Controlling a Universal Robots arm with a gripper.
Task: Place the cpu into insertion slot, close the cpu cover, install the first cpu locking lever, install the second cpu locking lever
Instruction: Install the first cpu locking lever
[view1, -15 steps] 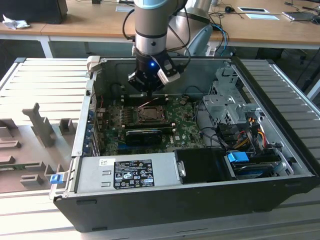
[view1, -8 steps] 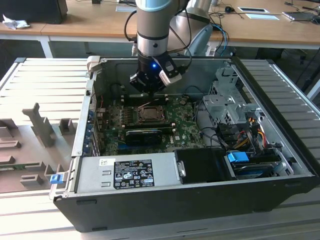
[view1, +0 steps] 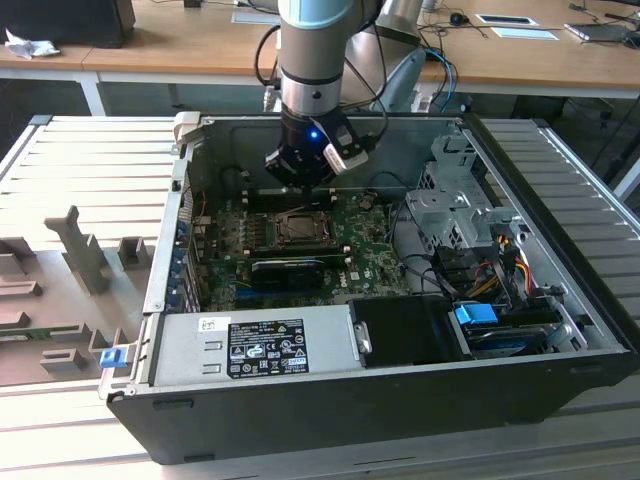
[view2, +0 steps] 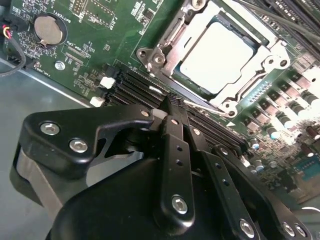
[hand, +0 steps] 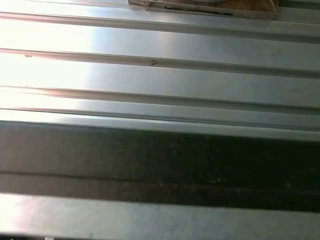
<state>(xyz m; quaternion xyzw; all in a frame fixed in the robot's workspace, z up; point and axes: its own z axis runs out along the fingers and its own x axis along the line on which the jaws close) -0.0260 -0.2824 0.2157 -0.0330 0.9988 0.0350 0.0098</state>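
Note:
In the second wrist view the cpu (view2: 220, 55) lies flat in the insertion slot (view2: 235, 102), its pale top showing through the window of the cpu cover (view2: 167, 47). The cover lies down over it. A thin metal lever (view2: 202, 105) runs along the socket edge nearest my fingertips. My gripper (view2: 170, 102) hangs just beside that edge, black fingers (view2: 175, 145) pressed together with nothing between them. In the exterior view the gripper (view1: 298, 180) hovers inside the open computer case, just behind the insertion slot (view1: 300, 228) on the green motherboard (view1: 370, 250).
Long black slots (view2: 135, 85) and a coin cell (view2: 49, 29) sit near the fingers. The case holds a power supply (view1: 250, 345), a drive cage (view1: 450, 200) and cables (view1: 490, 270). Grey fixtures (view1: 80, 250) stand on the ribbed metal table (hand: 160, 75).

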